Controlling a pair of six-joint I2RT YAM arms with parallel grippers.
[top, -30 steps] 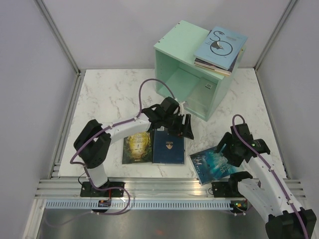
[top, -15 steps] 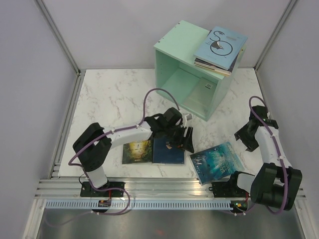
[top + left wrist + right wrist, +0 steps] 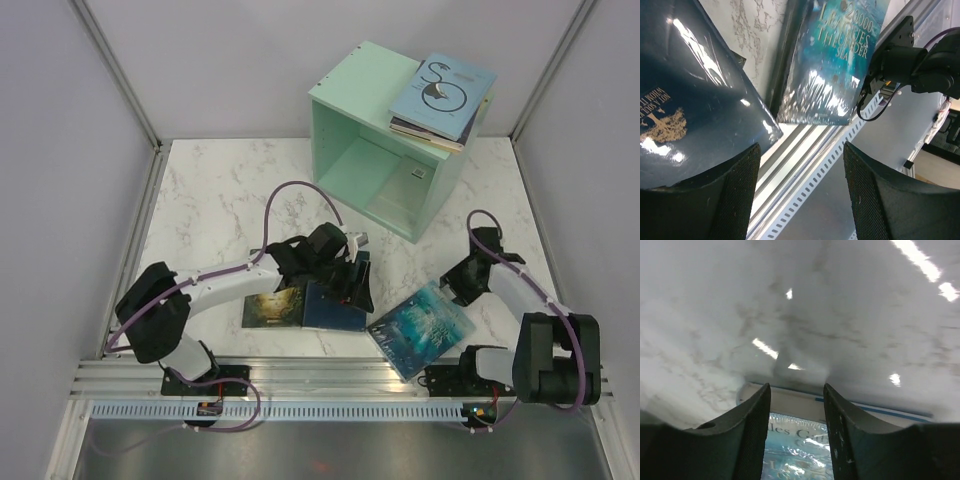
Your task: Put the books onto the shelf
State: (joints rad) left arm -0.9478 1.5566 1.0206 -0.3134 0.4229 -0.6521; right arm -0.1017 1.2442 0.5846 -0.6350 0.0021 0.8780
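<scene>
Mint-green wooden cube shelf (image 3: 365,75) is bare inside, thin-book stack (image 3: 443,90) on top. Green-gold book (image 3: 272,306), navy book (image 3: 333,308), icy-blue book (image 3: 420,330) await me along the worktop's (image 3: 220,200) near edge; left tool (image 3: 800,150), right tool (image 3: 796,390) gape empty.

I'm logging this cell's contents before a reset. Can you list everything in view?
mint-green wooden cube shelf: one, back of table, open face toward the arms
stack of thin books: several, light blue with black swirl uppermost, on top of the shelf
green-gold book: one, flat, near left
navy book: one, beside the green-gold book
icy blue book: one, near right
white marble table: one
left arm: white and black, jaws open at navy book
right arm: jaws open at icy blue book's edge
</scene>
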